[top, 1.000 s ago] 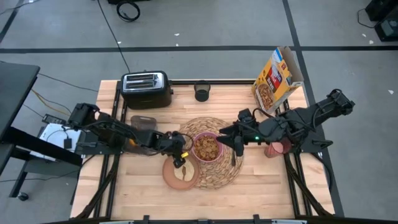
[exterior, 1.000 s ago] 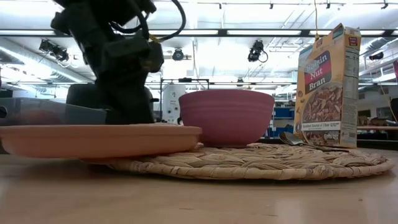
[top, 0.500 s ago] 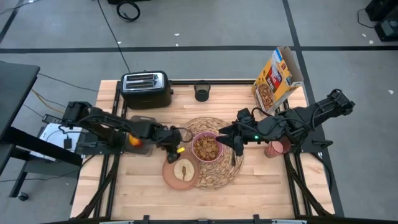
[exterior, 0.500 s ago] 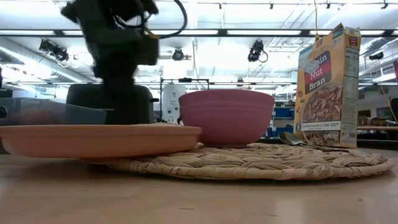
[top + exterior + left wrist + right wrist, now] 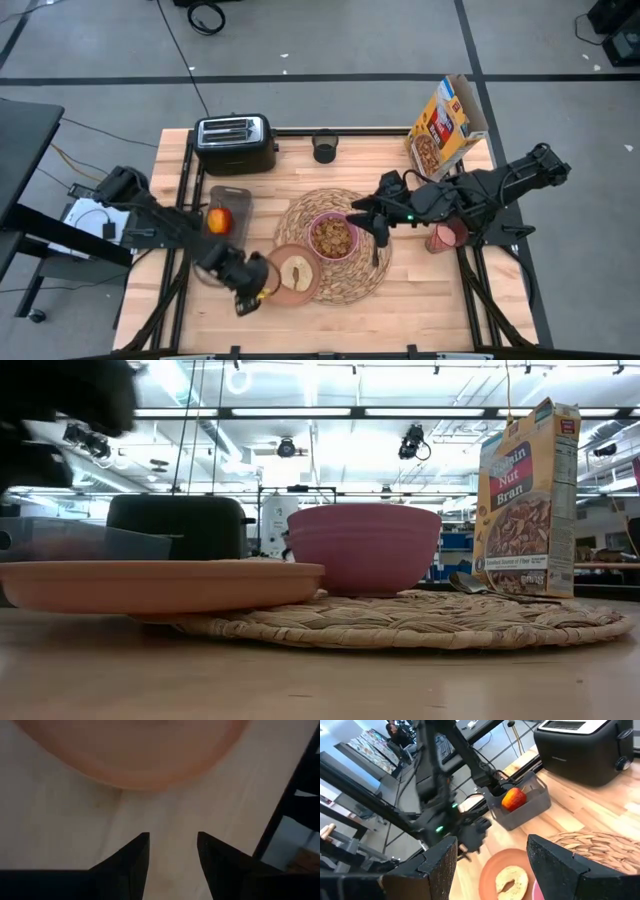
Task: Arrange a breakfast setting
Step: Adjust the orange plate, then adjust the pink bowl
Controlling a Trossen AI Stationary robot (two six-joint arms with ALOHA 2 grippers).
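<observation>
The woven placemat [image 5: 350, 280] lies at the table's middle. The pink bowl [image 5: 332, 236], full of cereal, stands on it. The spoon [image 5: 376, 250] lies on the mat right of the bowl. The brownish-pink plate [image 5: 280, 285] overlaps the mat's left edge and holds the toast slice [image 5: 295, 272]. The red apple [image 5: 218, 220] sits in a grey bin. The pink cup [image 5: 447, 238] stands at the right, partly under my right arm. My left gripper [image 5: 250, 292] is open and empty, near-left of the plate [image 5: 130, 755]. My right gripper [image 5: 365, 218] is open above the mat, right of the bowl.
A black toaster [image 5: 235, 140] and a dark cup [image 5: 325, 147] stand at the far edge. The cereal box [image 5: 448, 125] stands far right. The grey bin [image 5: 232, 196] sits at the left. Bare wood lies along the near edge [image 5: 400, 320].
My left gripper has left its place over the plate. It drew back toward the table's left, then swung toward the near edge, and is now near-left of the plate. The toast slice stays on the plate.
</observation>
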